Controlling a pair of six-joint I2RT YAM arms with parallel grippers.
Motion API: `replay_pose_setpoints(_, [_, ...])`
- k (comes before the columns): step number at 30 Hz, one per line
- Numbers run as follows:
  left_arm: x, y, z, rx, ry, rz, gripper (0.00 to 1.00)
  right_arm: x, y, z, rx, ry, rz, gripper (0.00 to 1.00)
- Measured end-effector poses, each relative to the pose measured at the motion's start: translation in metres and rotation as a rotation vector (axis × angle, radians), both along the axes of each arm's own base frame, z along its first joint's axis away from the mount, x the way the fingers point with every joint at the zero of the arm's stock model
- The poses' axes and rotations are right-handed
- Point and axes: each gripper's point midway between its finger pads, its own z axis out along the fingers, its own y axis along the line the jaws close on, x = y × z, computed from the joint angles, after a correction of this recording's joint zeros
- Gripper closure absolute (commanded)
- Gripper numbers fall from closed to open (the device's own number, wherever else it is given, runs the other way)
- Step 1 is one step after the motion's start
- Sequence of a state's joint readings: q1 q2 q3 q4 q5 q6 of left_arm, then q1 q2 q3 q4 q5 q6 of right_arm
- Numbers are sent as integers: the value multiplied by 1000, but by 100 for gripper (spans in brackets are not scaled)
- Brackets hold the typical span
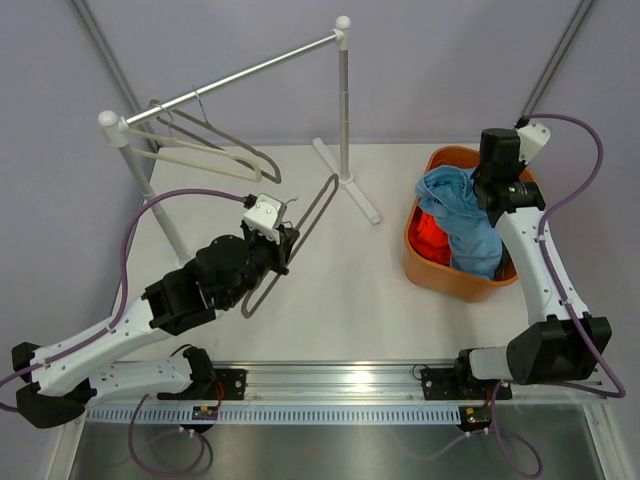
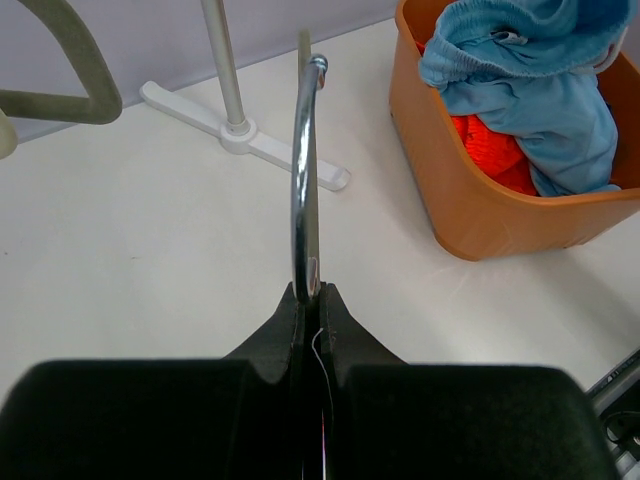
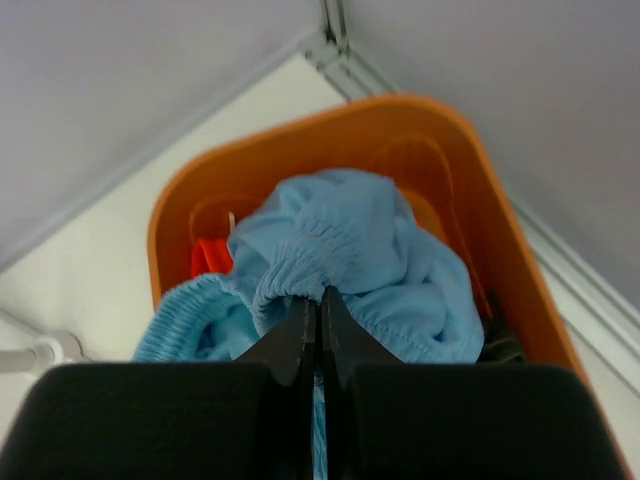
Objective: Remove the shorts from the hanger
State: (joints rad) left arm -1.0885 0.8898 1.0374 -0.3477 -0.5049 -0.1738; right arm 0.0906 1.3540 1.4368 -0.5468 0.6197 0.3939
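I see my right gripper (image 3: 312,300) closed on the light blue shorts (image 3: 350,250) heaped in the orange basket (image 1: 440,275) at right, my left gripper (image 2: 312,292) clamping the bare hanger (image 1: 318,205), stretched near-to-far, around the middle.

Your left arm (image 1: 100,350) and right arm (image 1: 535,260) match: white shells on the long links, chunky black housings at the joints. A purple cable (image 1: 160,200) loops free beside each and runs down to its black base (image 1: 215,385). Your left hand (image 2: 308,295) and right hand (image 3: 320,300) each end in 2 matte black fingers (image 2: 275,335), wedge-shaped and tapering to thin tips. A small white module (image 1: 265,212) sits at the left wrist.
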Motion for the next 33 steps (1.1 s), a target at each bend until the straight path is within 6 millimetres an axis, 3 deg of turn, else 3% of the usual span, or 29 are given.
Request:
replay_pose_setpoints(4, [0, -1, 0, -9, 7, 1, 100, 2, 1, -77, 129, 123, 25, 98])
replay_pose_setpoints(6, [-1, -1, 0, -15, 9, 2, 100, 5, 6, -109, 210, 168, 42, 89])
replay_pose_setpoints(9, [-1, -1, 0, -22, 15, 4, 100, 10, 21, -142, 366, 163, 91, 88])
replay_pose_setpoints(12, [-1, -2, 0, -29, 26, 7, 100, 12, 24, -160, 509, 135, 104, 93])
replay_pose_setpoints(16, [2, -4, 8, -38, 38, 23, 100, 24, 25, -167, 611, 102, 112, 82])
replay_pose_setpoints(21, [9, -6, 20, -53, 46, 71, 100, 22, 29, -170, 647, 69, 105, 79])
replay_pose_setpoints(23, [14, -8, 25, -48, 56, 103, 100, 17, 25, -166, 646, 46, 78, 65])
replay_pose_setpoints(30, [48, -27, 53, -51, 92, 223, 100, -13, 16, -133, 614, -33, 21, 38])
replay_pose_setpoints(33, [66, -27, 55, -42, 105, 290, 100, -21, 19, -121, 605, -41, 40, 23])
